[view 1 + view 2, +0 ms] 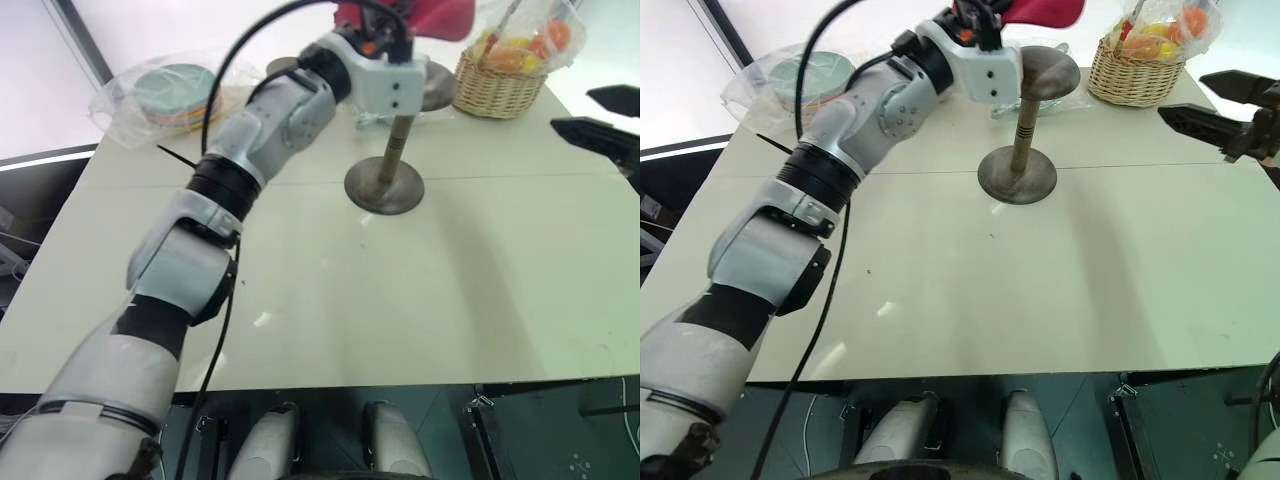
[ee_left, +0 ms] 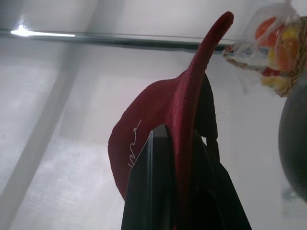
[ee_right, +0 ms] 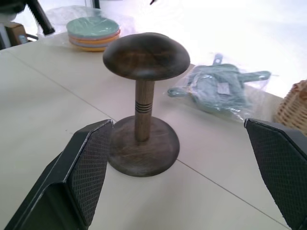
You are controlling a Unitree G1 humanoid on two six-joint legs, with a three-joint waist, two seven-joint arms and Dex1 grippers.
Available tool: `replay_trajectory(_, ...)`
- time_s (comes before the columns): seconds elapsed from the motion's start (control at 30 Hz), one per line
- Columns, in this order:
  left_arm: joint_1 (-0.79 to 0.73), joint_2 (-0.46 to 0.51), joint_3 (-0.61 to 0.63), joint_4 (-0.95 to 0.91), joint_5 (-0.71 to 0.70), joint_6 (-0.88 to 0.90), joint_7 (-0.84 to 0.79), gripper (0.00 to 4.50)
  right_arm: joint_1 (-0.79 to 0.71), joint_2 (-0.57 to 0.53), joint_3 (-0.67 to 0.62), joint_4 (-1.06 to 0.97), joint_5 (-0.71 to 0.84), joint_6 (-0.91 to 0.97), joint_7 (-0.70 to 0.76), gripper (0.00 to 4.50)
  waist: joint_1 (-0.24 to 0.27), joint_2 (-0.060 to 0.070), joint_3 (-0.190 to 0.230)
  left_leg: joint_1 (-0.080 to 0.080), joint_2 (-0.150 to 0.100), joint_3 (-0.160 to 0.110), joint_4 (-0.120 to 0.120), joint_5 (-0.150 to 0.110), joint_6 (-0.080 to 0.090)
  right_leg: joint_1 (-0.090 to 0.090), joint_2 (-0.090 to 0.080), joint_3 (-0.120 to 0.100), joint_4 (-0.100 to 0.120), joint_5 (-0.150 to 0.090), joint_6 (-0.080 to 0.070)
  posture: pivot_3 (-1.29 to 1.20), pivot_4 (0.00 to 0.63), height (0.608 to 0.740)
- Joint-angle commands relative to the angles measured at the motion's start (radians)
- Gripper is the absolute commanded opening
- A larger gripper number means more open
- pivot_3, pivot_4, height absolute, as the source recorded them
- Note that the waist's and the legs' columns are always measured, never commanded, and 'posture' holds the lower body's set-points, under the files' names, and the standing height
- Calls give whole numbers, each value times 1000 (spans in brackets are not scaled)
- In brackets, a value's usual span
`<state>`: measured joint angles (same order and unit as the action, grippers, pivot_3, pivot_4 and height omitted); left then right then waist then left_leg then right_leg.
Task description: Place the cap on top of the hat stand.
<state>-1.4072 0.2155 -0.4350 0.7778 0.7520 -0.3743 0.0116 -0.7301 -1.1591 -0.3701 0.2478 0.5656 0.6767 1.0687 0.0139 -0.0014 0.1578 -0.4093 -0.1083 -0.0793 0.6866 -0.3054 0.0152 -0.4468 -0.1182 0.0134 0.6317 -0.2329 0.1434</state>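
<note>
The red cap (image 2: 163, 105), with white script on its front, hangs pinched by its brim in my left gripper (image 2: 175, 139), which is shut on it. The cap (image 1: 1040, 10) is held high at the far side of the table, just above and behind the domed top of the hat stand (image 1: 1045, 70). The dark wooden hat stand (image 3: 144, 55) stands upright on its round base (image 1: 384, 185), bare on top. My right gripper (image 1: 1181, 95) hovers open to the right of the stand, its fingers (image 3: 91, 158) spread wide and pointing at it without touching.
A wicker basket (image 1: 500, 85) of wrapped fruit sits at the table's far right. A stack of coloured plates (image 1: 180, 95) in a plastic bag lies far left. A bagged teal item (image 3: 216, 88) rests behind the stand. The pale table (image 1: 400, 300) stretches toward me.
</note>
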Motion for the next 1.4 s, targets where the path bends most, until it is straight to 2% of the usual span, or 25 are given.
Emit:
replay_trajectory(0.03,46,-27,-17,-122,-14,49,-72,34,8,-35,-59,-49,22,14,-2,4500,0,0,0,0,0,0,0,0,0,0,0,0,0,0,0,0,150,740)
replay_trajectory(0.2,123,-52,-61,-200,9,107,-175,34,54,-38,-103,-84,29,35,-14,4500,0,0,0,0,0,0,0,0,0,0,0,1,0,0,0,0,150,740)
replay_trajectory(0.6,219,-60,-140,-300,68,208,-306,34,138,-24,-169,-124,48,55,-39,4500,26,1,-1,1,0,0,3,0,0,2,0,1,1,0,0,0,150,740)
replay_trajectory(0.8,314,-80,-155,-410,26,239,-445,34,150,-18,-170,-125,49,48,-45,4500,28,2,-1,1,0,0,8,0,0,5,0,1,1,1,1,0,150,740)
replay_trajectory(1.2,317,-105,-135,-409,14,254,-443,34,150,-28,-165,-106,53,38,-32,4500,27,3,-2,1,0,0,9,0,1,4,0,1,2,1,1,0,150,740)
replay_trajectory(1.3,317,-110,-132,-407,7,250,-436,1066,151,-27,-163,-101,51,33,-31,4500,28,3,-2,1,0,0,9,0,1,5,0,1,2,1,1,0,150,740)
replay_trajectory(1.4,313,-113,-131,-404,4,248,-435,2520,151,-25,-160,-96,48,27,-29,4500,26,3,-2,1,0,0,9,0,1,4,0,1,2,1,1,0,150,740)
